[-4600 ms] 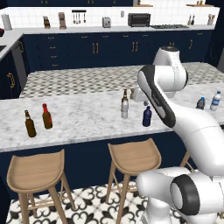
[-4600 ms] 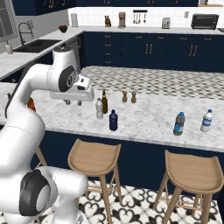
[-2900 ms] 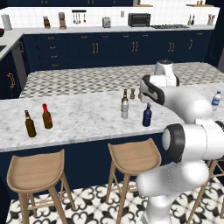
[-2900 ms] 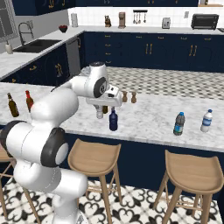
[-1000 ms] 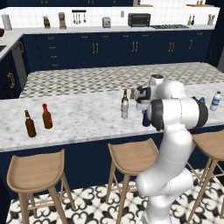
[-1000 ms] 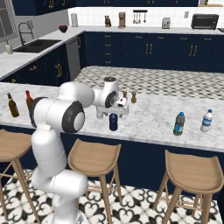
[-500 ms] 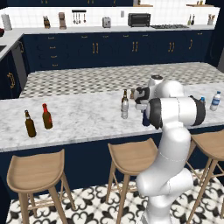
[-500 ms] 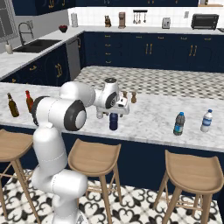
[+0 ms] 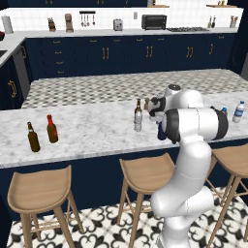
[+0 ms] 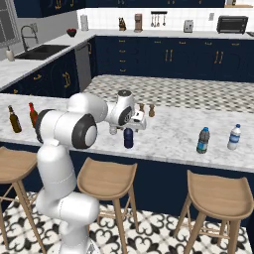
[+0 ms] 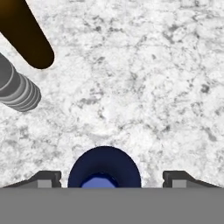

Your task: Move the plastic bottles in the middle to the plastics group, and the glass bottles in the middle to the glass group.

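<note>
The rounded dark navy plastic bottle [image 11: 104,168] stands upright on the marble counter. Its top sits between my two fingertips [image 11: 46,178], with a gap on each side. My gripper [image 10: 130,127] hangs straight over this navy bottle [image 10: 128,139], open and not touching it. The tall greyish clear plastic bottle [image 9: 138,119] and the slim brown glass bottle [image 11: 26,39] stand just beyond, to the left. The glass group [image 9: 33,137], a brown and a red-capped bottle [image 9: 51,129], is at the counter's far left. The plastics group [image 10: 203,140], with its clear blue-capped bottle [image 10: 233,137], is at the right.
Two small wooden shakers [image 10: 151,110] stand just behind the middle bottles. Wooden stools [image 10: 105,176] line the near side of the island counter [image 9: 92,133]. A sink [image 10: 37,49] lies on the far left counter.
The arm has swung down from a raised pose onto the navy bottle. Over the last second it has hardly moved.
</note>
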Motion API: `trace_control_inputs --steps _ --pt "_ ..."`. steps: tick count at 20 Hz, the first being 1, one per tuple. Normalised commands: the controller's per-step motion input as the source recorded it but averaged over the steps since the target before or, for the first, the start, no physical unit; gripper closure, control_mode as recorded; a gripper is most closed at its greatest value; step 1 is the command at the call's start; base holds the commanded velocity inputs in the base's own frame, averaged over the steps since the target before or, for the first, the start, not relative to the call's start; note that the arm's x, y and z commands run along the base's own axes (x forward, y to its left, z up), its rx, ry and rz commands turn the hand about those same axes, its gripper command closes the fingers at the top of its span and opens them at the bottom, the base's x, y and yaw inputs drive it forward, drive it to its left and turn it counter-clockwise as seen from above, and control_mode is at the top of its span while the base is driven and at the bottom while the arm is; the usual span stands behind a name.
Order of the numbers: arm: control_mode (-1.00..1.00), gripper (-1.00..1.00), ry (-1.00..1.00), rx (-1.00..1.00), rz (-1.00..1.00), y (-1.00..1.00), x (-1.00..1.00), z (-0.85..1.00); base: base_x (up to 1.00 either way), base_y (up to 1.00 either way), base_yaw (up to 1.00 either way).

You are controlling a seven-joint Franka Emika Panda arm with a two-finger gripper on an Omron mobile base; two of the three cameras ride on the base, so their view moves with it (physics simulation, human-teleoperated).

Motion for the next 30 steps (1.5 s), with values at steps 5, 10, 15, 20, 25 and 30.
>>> trace_control_inputs --steps 5,10,15,20,25,30 --pt "-1.00 1.00 -0.02 0.00 0.00 0.00 -0.01 0.00 0.00 0.00 0.00" --pt "-1.00 1.00 -0.03 0.00 -0.02 -0.25 -0.22 0.25 0.00 0.00 0.00" --pt "-1.00 1.00 0.00 0.00 -0.04 -0.75 0.28 0.33 0.00 0.00 0.00" --pt "-1.00 1.00 0.00 0.00 0.00 -0.69 0.55 0.27 0.00 0.00 0.00" --pt "-1.00 1.00 0.00 0.00 -0.04 -0.72 0.22 -0.01 0.00 0.00 0.00" --pt "-1.00 1.00 0.03 0.00 -0.06 -0.67 0.03 -0.02 0.00 0.00 0.00"
